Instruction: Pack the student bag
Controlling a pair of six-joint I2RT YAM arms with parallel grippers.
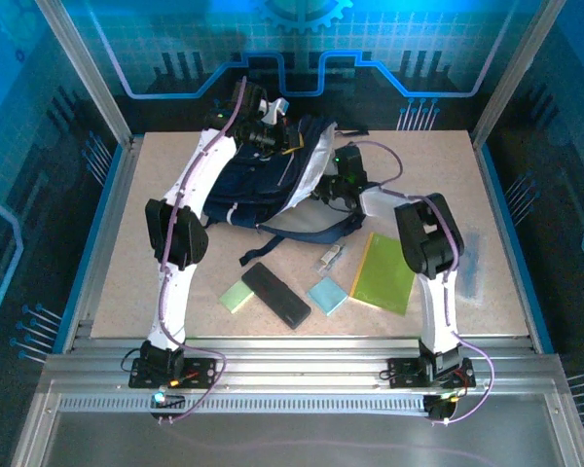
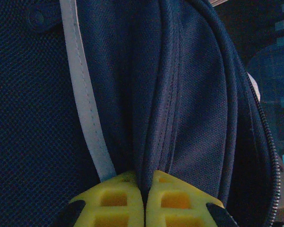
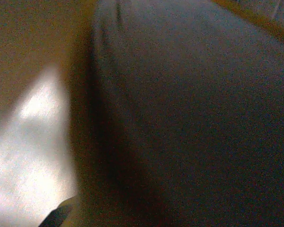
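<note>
The student bag [image 1: 263, 180] lies at the 12 o'clock end of the table [image 1: 428, 165]. There the left gripper [image 2: 144, 201] presses its yellow fingertips together on a fold of navy fabric, just at 3 o'clock of the bag's pale stripe [image 2: 87, 109]. The right gripper [image 1: 341, 187] sits against the bag's 3 o'clock flank; its wrist view is a blur of dark cloth, so whether its jaws are apart or together cannot be told. The step in hand looks to be opening the bag. The pinch would best lift up and toward 12 o'clock, gently enough that the cloth does not slip free, while the other arm steadies or spreads the mouth. Toward 6 o'clock of the bag lie a black case [image 1: 275, 294], a green pad [image 1: 238, 295], a blue pad [image 1: 328, 295], a yellow-green folder [image 1: 383, 270] and a small pale item [image 1: 333, 257]. Loose black straps [image 1: 302, 233] trail between the bag and these, and could snag a reaching arm.
</note>
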